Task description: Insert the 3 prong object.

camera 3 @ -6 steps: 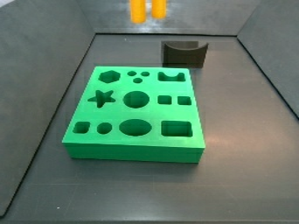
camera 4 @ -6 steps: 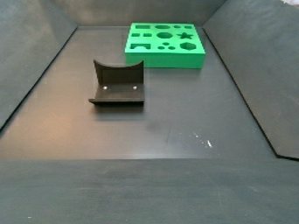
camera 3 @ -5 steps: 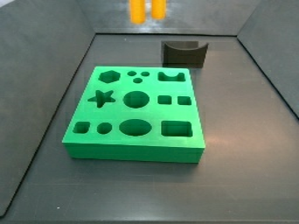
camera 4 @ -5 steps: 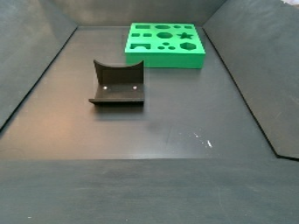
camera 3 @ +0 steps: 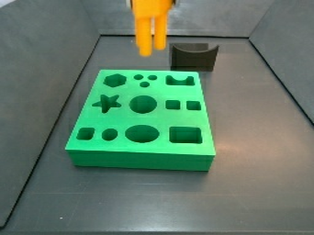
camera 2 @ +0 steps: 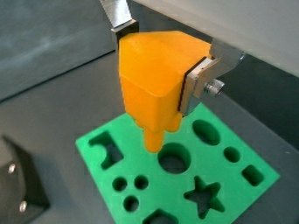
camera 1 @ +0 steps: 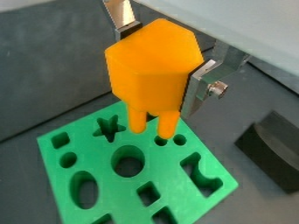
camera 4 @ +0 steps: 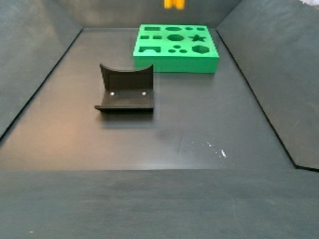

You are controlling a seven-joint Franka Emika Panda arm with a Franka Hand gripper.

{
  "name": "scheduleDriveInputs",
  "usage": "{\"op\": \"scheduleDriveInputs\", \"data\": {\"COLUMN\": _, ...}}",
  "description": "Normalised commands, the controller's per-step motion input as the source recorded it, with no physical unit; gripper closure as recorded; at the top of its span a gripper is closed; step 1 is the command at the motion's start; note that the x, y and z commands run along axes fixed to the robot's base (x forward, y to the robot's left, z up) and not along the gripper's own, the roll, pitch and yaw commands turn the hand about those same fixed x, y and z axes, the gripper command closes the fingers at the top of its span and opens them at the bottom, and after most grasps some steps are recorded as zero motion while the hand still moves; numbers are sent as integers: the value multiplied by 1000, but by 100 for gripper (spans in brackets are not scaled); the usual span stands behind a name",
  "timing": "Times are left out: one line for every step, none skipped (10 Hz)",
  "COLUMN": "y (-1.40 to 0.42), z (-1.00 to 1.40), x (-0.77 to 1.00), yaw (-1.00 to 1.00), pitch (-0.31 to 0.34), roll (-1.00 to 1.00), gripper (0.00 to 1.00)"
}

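My gripper (camera 1: 158, 66) is shut on the 3 prong object (camera 1: 149, 74), an orange-yellow block with prongs pointing down. It also shows in a wrist view (camera 2: 158, 83). It hangs above the green shape board (camera 1: 135, 171), over its far end, clear of the surface. In a side view the object (camera 3: 152, 27) is above the board's (camera 3: 145, 119) back edge. In a side view only its prong tips (camera 4: 173, 4) show at the frame's edge, above the board (camera 4: 177, 47). The silver fingers (camera 1: 197, 80) clamp its sides.
A dark grey curved block (camera 3: 194, 55) stands behind the board (camera 4: 125, 89). It also shows in both wrist views (camera 1: 274, 149) (camera 2: 17, 179). Sloping grey walls (camera 3: 50, 101) enclose the dark floor (camera 4: 162, 168).
The gripper with the orange-yellow object has come down lower over the board's far end; more of the object now shows in both side views.
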Motion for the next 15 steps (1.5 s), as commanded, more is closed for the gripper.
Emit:
{"op": "scheduleDriveInputs", "data": {"y": 391, "z": -940, "x": -157, "yaw": 666, "pitch": -134, "roll": 89, "gripper": 100}}
{"op": "scheduleDriveInputs", "data": {"y": 451, "z": -646, "x": -3, "yaw": 440, "pitch": 0, "roll": 44, "gripper": 100}}
{"op": "scheduleDriveInputs", "data": {"y": 277, "z": -500, "x": -20, "yaw": 314, "pitch": 0, "roll": 37, "gripper": 100}}
{"op": "scheduleDriveInputs", "data": {"y": 357, "z": -543, "x": -6, "yaw": 254, "pitch": 0, "roll": 14, "gripper": 100}}
{"op": "scheduleDriveInputs", "data": {"y": 200, "z": -531, "x": -51, "yaw": 326, "pitch": -36, "roll": 49, "gripper": 100}}
{"op": "scheduleDriveInputs", "data": {"y": 149, "z": -520, "x": -6, "yaw": 369, "pitch": -37, "roll": 41, "gripper": 100}}
{"op": "scheduleDriveInputs", "data": {"y": 151, "z": -466, "x": 40, "yaw": 274, "pitch": 0, "roll": 17, "gripper": 100}}
{"op": "scheduleDriveInputs", "data": {"y": 134, "z": -437, "x": 114, "yaw": 251, "pitch": 1, "roll": 54, "gripper": 100}}
{"op": "scheduleDriveInputs", "data": {"y": 74, "z": -343, "x": 37, "yaw": 300, "pitch": 0, "roll": 23, "gripper": 100}}
{"op": "scheduleDriveInputs", "data": {"y": 51, "z": -220, "x": 31, "yaw": 314, "pitch": 0, "roll": 0, "gripper": 100}}
{"op": "scheduleDriveInputs", "data": {"y": 54, "z": -166, "x": 83, "yaw": 317, "pitch": 0, "roll": 0, "gripper": 100}}
{"op": "scheduleDriveInputs", "data": {"y": 89, "z": -183, "x": 71, "yaw": 343, "pitch": 0, "roll": 63, "gripper": 100}}
{"op": "scheduleDriveInputs", "data": {"y": 57, "z": -249, "x": 220, "yaw": 251, "pitch": 60, "roll": 130, "gripper": 100}}
{"op": "scheduleDriveInputs", "data": {"y": 29, "z": -346, "x": 406, "yaw": 23, "pitch": 150, "roll": 129, "gripper": 100}}
{"op": "scheduleDriveInputs", "data": {"y": 71, "z": -394, "x": 417, "yaw": -100, "pitch": 156, "roll": 116, "gripper": 100}}
